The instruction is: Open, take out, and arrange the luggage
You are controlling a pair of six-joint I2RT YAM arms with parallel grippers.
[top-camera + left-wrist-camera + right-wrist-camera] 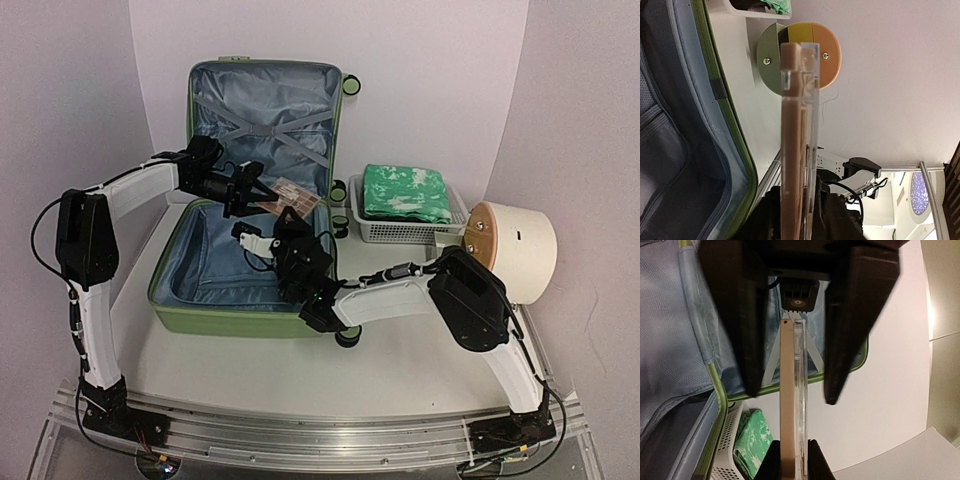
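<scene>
The light-green luggage (230, 318) lies open on the table, its lid (265, 110) standing up at the back with grey-blue lining and crossed straps. A flat brown pack in clear plastic (290, 195) hangs above the open base. My right gripper (790, 460) is shut on one end of this pack (790, 390). Reaching in from the left, my left gripper (262, 190) has its fingers (752, 340) partly open on both sides of the pack, apart from it. In the left wrist view the pack (797, 125) shows edge-on.
A white mesh basket (400, 232) holding a folded green patterned cloth (405, 192) stands right of the luggage. A cream cylinder with an orange face (515, 245) lies at the far right. The luggage wheels (340, 220) sit between case and basket.
</scene>
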